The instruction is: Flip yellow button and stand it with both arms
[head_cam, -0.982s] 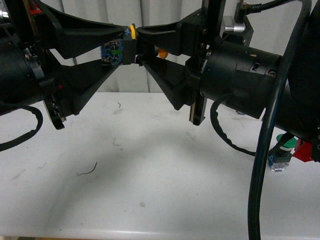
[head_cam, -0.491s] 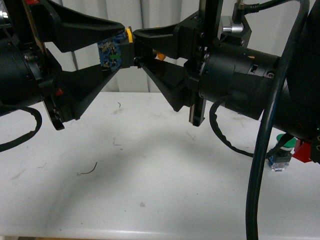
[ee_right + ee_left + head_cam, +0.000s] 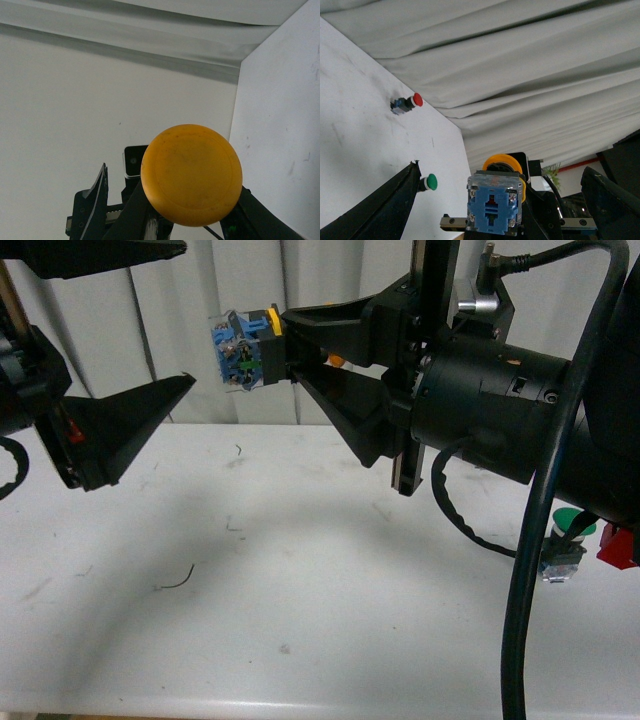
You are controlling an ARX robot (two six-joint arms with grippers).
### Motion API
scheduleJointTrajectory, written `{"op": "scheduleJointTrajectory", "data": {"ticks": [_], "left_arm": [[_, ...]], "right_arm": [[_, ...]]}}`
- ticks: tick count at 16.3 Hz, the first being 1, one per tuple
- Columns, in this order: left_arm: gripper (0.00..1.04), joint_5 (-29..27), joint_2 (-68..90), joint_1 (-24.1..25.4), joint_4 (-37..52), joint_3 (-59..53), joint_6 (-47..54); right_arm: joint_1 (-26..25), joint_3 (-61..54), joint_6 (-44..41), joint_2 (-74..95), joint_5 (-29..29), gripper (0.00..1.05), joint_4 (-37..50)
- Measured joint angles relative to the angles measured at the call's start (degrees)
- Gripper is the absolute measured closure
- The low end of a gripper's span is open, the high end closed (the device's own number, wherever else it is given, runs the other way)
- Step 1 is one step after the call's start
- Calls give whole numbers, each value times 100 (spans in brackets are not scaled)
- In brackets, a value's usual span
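- A second ago both hands met on the yellow button [image 3: 243, 346] in mid-air. Now the left hand [image 3: 188, 315] has let go and drawn back to the left, its fingers spread wide with nothing between them
- The right hand [image 3: 287, 345] alone carries the button, pinching it at the black collar just behind the cap. The blue-clear contact block sticks out to the left into open air, apart from the left hand's tips
- In the right wrist view the orange-yellow cap fills the middle of the picture, facing that wrist, with a black finger on either side
- The button hangs on its side, well above the table [image 3: 300, 640], over its far middle
- The handover looks complete, so the turning-over seems largely settled. What is left, I judge, is for the right hand to tip the button upright, lower it and set it standing, with the free left hand on call to steady it
- The table is white and scuffed, with a dark curl of thread [image 3: 176, 580] lying near left
- A green-capped button [image 3: 572, 524] sits at the right behind the right arm's cable [image 3: 530, 540], and a red-capped button [image 3: 408, 102] lies well apart from it
- A pale pleated curtain [image 3: 320, 265] closes off the far side
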Motion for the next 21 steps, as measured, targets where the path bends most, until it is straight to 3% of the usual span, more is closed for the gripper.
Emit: {"op": "scheduleJointTrajectory", "data": {"ticks": [3,6,9,12,13,14,16,17,19,21], "left_arm": [[7,369,-608,584,-15,-433,87],[7,772,-2363,1222,-17,-1250,1115],[7,1480,-4970,2098,-1453,-1620,2804],[7,1888,-7287,2903,-3860,-1624,4323],[10,1572,-7687,2761,-4887,-1429,4968],[20,188,-7960,2208,-6225,-1097,5560],[44,-1906,-8572,1550,-7713,-1349,6607],[55,-2494,-8574,1440,-7766,-1624,6811],[78,-3488,-8791,520,-7696,-1961,6999],[102,-3626,-9012,466,-7549,-2114,7058]], "right_arm": [[-188,2,-20,0,-37,77,0],[-345,35,-20,-33,-87,77,0],[-374,46,-26,-83,-127,77,2],[-378,48,-48,-107,-149,77,-2],[-378,48,-72,-107,-146,77,-2],[-369,48,-111,-120,-149,77,0],[-361,55,-173,-149,-146,77,-4],[-341,55,-192,-186,-149,77,-7],[-328,57,-225,-260,-142,77,2],[-328,57,-284,-275,-144,77,2]]}}
